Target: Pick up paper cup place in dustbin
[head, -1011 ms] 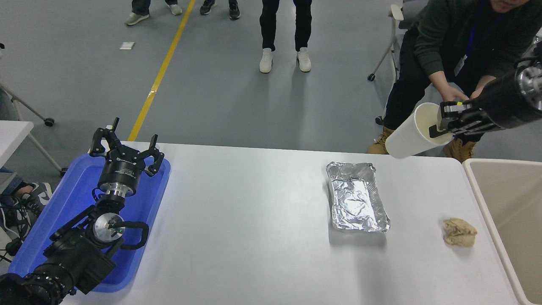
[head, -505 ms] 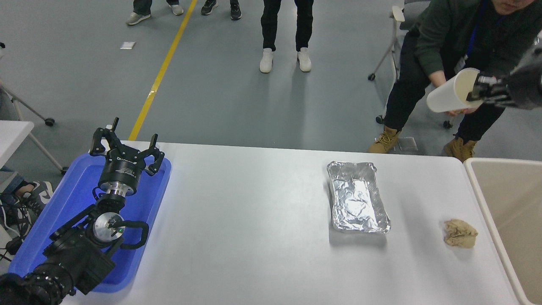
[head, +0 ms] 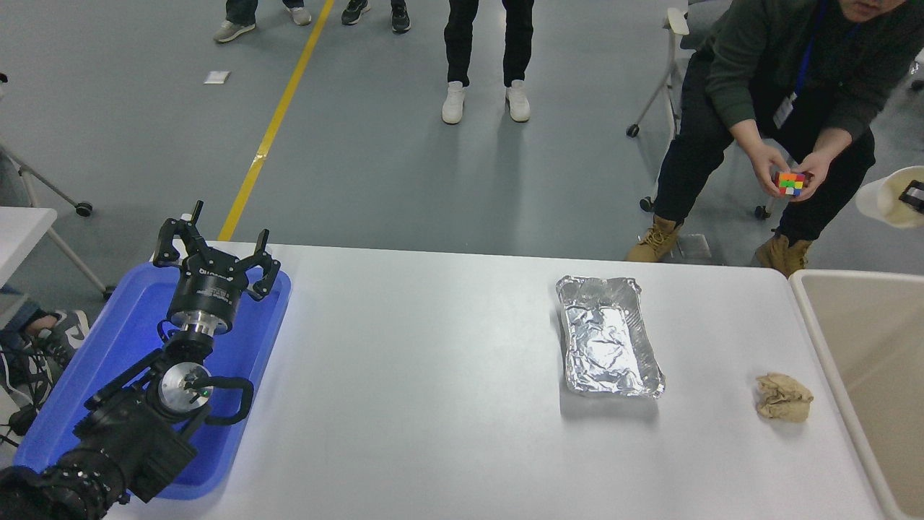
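On my feed the cup (head: 886,202) sits at the far right edge of the picture, up in the air above the far end of the bin (head: 816,325) and well clear of the table (head: 433,375); I see only part of it, a cream-white curved shape cut off by the frame. A small black piece of my right gripper (head: 912,196) shows against the cup, touching it, but so little of it is in view that I cannot tell how its fingers stand or whether it truly grips. The bin lies along the table's right side, its thick pale rim and beige inside showing. My left gripper (head: 213,249) is parked at the lower left over the blue tray (head: 108,347), its fingers spread wide and holding nothing. On the table, a foil tray (head: 608,336) lies right of centre, and a crumpled tan wad (head: 783,397) lies near the bin's rim, apart from the foil tray. Beyond the table's far right corner a person (head: 779,65) in a dark green top bends forward, both hands around a coloured cube (head: 790,183) (just left of the cup in my view, not touching it). Another person's legs (head: 487,50) in white shoes stand on the grey floor farther back.
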Robot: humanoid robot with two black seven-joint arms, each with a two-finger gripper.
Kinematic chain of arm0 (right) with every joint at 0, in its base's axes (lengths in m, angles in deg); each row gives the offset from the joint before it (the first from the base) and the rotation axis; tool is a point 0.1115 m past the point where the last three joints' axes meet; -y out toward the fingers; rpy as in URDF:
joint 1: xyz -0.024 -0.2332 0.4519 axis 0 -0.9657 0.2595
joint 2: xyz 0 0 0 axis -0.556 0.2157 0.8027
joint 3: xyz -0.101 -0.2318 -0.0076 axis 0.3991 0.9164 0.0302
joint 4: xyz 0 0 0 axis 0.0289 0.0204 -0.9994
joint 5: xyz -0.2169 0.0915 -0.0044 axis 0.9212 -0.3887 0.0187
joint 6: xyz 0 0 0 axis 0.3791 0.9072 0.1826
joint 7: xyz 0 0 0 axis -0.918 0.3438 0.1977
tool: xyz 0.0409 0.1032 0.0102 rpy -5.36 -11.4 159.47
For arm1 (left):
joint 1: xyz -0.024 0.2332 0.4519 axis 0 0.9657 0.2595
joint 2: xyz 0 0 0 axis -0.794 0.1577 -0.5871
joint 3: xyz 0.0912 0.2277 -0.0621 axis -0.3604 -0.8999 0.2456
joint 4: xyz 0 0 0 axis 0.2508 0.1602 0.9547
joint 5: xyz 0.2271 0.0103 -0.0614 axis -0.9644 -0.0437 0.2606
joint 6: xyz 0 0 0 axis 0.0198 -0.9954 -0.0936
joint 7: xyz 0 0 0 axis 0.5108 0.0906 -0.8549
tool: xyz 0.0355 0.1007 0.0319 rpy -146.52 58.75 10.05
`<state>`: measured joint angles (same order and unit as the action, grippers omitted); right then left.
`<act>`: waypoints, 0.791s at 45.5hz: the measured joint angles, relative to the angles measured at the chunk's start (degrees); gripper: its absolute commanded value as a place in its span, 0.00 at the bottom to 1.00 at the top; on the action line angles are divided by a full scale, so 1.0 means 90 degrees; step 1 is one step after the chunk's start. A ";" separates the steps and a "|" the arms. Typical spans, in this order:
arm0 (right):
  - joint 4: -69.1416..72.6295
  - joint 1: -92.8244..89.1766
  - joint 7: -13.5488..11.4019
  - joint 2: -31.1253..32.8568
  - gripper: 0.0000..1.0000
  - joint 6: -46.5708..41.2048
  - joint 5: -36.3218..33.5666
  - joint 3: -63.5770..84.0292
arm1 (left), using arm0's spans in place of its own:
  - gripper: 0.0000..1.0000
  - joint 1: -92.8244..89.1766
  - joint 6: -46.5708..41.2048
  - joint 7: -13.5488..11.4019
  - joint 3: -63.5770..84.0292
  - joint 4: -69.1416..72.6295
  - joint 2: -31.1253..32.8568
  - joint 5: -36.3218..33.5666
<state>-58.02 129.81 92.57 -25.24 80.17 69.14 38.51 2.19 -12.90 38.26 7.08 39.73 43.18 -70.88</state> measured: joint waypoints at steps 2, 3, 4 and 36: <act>-0.0042 -0.0224 -0.0082 0.0044 0.00 0.0181 -0.0016 -0.0139 | 1.00 0.0000 0.0000 0.0000 0.0000 0.0000 0.0000 0.0000; -0.0048 -0.0286 -0.0101 0.0053 0.00 0.0220 -0.0017 -0.0180 | 1.00 0.0000 0.0000 0.0000 0.0000 0.0000 0.0000 0.0002; -0.0095 -0.0416 -0.0130 0.0069 0.00 0.0300 -0.0023 -0.0278 | 1.00 0.0000 0.0000 0.0000 0.0000 -0.0001 0.0000 0.0001; -0.0836 -0.3430 -0.0364 -0.0018 0.00 0.1145 0.0024 -0.3069 | 1.00 -0.0003 -0.0001 0.0000 0.0000 0.0000 0.0000 0.0002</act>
<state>-65.55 98.93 89.29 -25.40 90.47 69.36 10.88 2.17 -12.90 38.26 7.08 39.73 43.18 -70.86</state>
